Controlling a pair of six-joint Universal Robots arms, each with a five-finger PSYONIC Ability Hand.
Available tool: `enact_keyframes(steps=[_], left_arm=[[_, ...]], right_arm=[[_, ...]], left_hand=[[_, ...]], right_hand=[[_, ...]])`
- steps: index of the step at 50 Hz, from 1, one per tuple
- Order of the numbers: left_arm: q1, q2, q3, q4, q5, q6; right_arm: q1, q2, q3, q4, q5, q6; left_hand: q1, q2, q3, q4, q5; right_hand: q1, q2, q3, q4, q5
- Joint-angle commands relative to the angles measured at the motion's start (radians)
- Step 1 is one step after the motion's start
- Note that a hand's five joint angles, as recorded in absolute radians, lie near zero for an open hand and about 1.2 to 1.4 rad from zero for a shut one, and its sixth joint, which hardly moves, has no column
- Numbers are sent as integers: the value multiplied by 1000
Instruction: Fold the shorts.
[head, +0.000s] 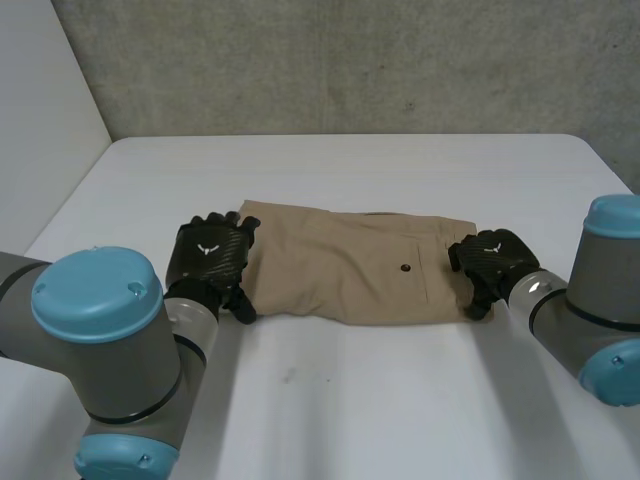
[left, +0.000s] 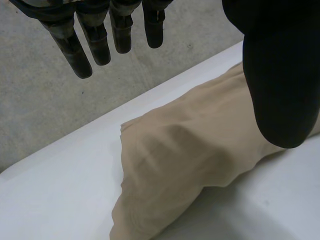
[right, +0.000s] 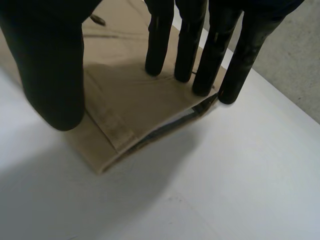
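Tan shorts lie folded into a flat band across the middle of the white table, with a buttoned back pocket facing up. My left hand hovers at the shorts' left end, its fingers straight and spread and holding nothing. In the left wrist view the rumpled leg end lies under that hand. My right hand is at the waistband end. In the right wrist view its straight fingers stand on or just above the layered cloth edge, thumb apart, pinching nothing.
A grey concrete wall stands behind the table's far edge, and a pale panel runs along its left side. Bare table surface lies in front of the shorts and beyond them.
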Motion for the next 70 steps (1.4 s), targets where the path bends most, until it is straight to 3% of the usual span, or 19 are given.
enact_keyframes(steps=[1,11,15,21,26,36,38,41,44,45,48,49,53,56,62,70], left_arm=[[32,7,9,5,-3,13],[46,12,-8,-3,-7,11],[44,24,-9,-4,-9,10],[37,59,-20,-6,-9,10],[35,85,-20,-6,-9,8],[37,110,-1,-4,-10,8],[38,109,9,-3,-12,10],[41,108,25,-3,-12,10],[46,104,55,-1,-10,5],[46,101,66,0,-6,5],[49,92,120,0,5,8],[40,75,158,-3,16,11],[21,0,245,-10,74,10],[0,-46,304,-26,105,4],[-84,-232,483,-153,140,7],[-94,-442,635,-349,114,10]], right_arm=[[-37,47,-17,-62,11,-4],[-145,-129,8,10,11,-68],[-188,-139,11,47,17,-202],[-179,-157,-14,24,22,-530],[21,-166,-92,-62,-9,-694],[378,41,-238,-95,-265,-713],[416,102,-256,-67,-290,-694],[424,125,-268,-13,-276,-636],[424,111,-278,11,-268,-524],[415,101,-284,14,-265,-404],[372,61,-284,14,-265,-169],[336,17,-282,13,-262,-7],[260,-76,-269,13,-261,349],[219,-58,-272,24,-261,496],[168,22,-293,85,-232,429],[156,249,-451,249,-101,249]], left_hand=[[-15,-30,-40,-28,-46],[-15,-30,-40,-28,-46],[-15,-30,-40,-28,-46],[-16,-31,-40,-29,-47],[-16,-31,-40,-29,-47],[-16,-31,-40,-29,-47],[-16,-31,-40,-29,-47],[-16,-31,-40,-29,-47],[-16,-31,-40,-29,-47],[-16,-31,-40,-29,-47],[-16,-31,-40,-29,-47],[-16,-31,-40,-29,-47],[-16,-31,-40,-29,-47],[-12,-27,-37,-25,-43],[-3,-19,-28,-17,-35],[9,-7,-16,-5,-23]], right_hand=[[923,843,849,849,871],[923,843,849,849,871],[923,843,849,849,871],[923,843,849,849,871],[923,843,849,849,871],[923,843,849,849,871],[923,843,849,849,871],[125,45,51,51,73],[-223,-303,-297,-297,-275],[-299,-379,-373,-373,-351],[-299,-379,-373,-373,-351],[-299,-379,-373,-373,-351],[-299,-379,-373,-373,-351],[-299,-379,-373,-373,-351],[-299,-379,-373,-373,-351],[-299,-379,-373,-373,-351]])
